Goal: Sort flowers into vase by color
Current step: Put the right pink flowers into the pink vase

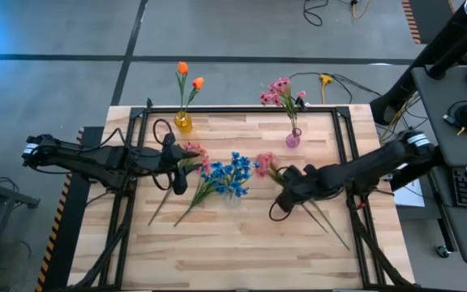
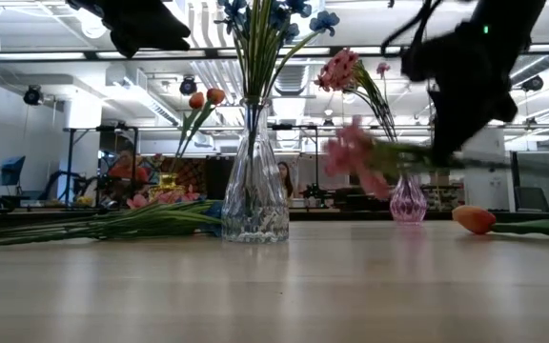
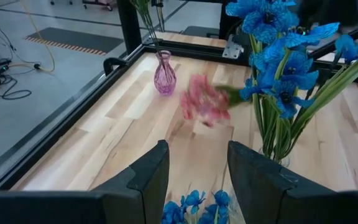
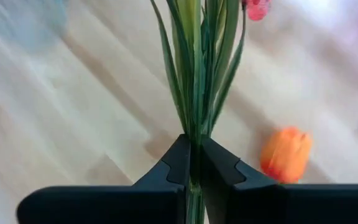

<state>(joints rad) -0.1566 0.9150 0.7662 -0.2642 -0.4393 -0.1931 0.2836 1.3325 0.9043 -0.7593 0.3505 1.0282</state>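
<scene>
A clear vase [image 2: 253, 195] of blue flowers [image 1: 232, 174] stands mid-table. A yellow vase [image 1: 183, 122] with orange buds stands at the far left, and a small pink vase [image 1: 293, 139] with pink sprays at the far right. My right gripper [image 1: 285, 186] is right of the clear vase, shut on a pink flower [image 2: 355, 157] held above the table. An orange bud [image 4: 286, 152] lies on the wood beneath it. My left gripper [image 3: 194, 174] hangs open left of the clear vase with nothing between its fingers. Loose pink and blue stems [image 2: 112, 224] lie on the table there. My right gripper pinches the pink flower's green stalk and leaves [image 4: 194, 127] between its two fingers, some way below the blossom. The fingers slant down from above. The blossom end [image 1: 263, 167] points toward the clear vase and is clear of the table. The stalk's other end points toward the near right of the table.
Black frame rails [image 1: 343, 138] run along the table's far and side edges. A thin green stalk lies on the wood near my right arm. The table's near half [image 1: 233, 251] is bare wood. Cables lie on the floor beyond the far edge.
</scene>
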